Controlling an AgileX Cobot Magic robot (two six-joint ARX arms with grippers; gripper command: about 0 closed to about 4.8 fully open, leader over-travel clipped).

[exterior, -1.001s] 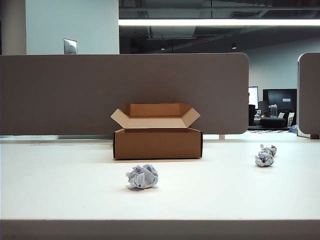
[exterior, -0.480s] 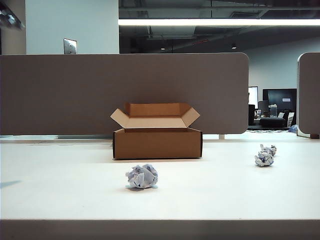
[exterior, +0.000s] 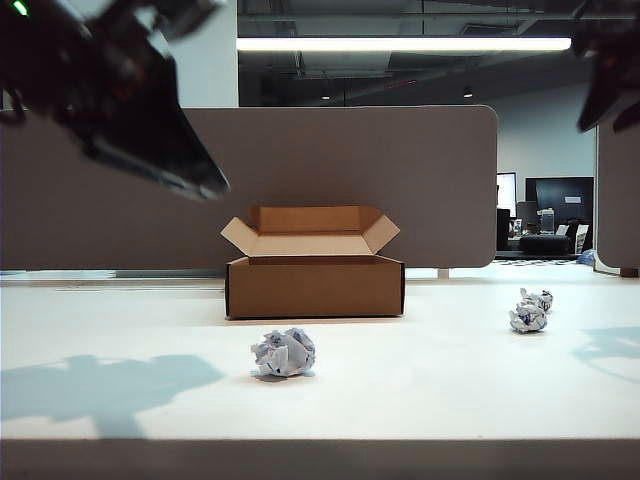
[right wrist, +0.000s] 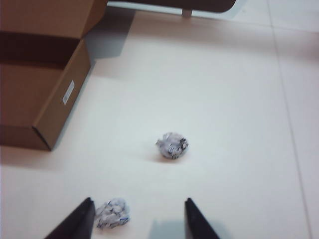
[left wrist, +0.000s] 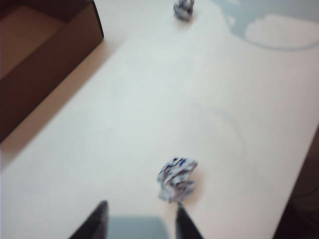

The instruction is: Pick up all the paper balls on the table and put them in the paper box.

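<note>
The brown paper box [exterior: 315, 285] stands open at the back middle of the white table [exterior: 440, 400]. One paper ball [exterior: 285, 353] lies in front of it, and two more [exterior: 528, 318] [exterior: 538, 298] lie close together to the right. My left arm [exterior: 110, 90] hangs blurred, high at the upper left. The left gripper [left wrist: 141, 211] is open and empty above the table, with the front ball [left wrist: 177, 179] just beyond one fingertip. My right arm [exterior: 610, 70] is high at the upper right. The right gripper [right wrist: 138, 204] is open over the pair, one ball [right wrist: 112, 213] close to a finger, the other [right wrist: 172, 146] further ahead.
A grey-brown divider panel [exterior: 120, 190] runs behind the box, with a second panel [exterior: 618, 190] at the far right. The table's thick front edge [exterior: 320, 455] lies well clear of the front ball. The arms cast shadows [exterior: 100, 385] on the tabletop.
Both arms have swung into the exterior view from the upper corners, and their shadows now fall on the table. The box and the paper balls have not moved.
</note>
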